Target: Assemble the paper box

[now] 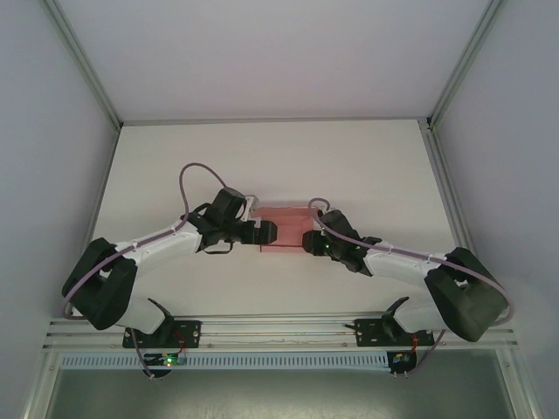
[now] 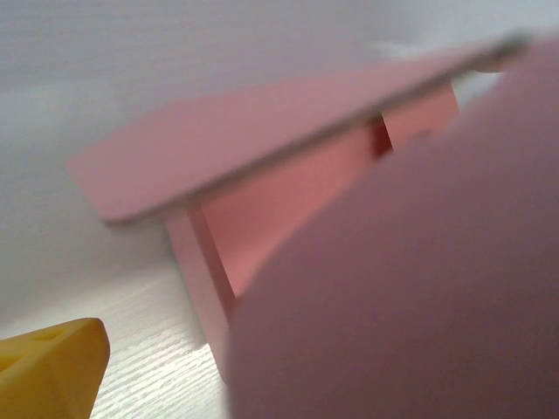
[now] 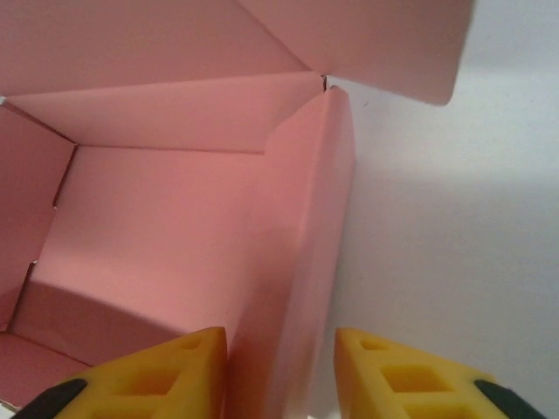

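The pink thin-card paper box (image 3: pixel 157 218) is half-made: walls up, flaps (image 3: pixel 376 44) ahead of the right gripper (image 3: pixel 279 375) unclosed, one wall (image 3: pixel 306 227) between its narrowly parted jaws; the left gripper (image 1: pixel 265 234) is wide open.

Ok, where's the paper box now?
The paper box sits centred on the table in the top view, between both arms' jaws; in the right wrist view one wall stands between the right jaws.
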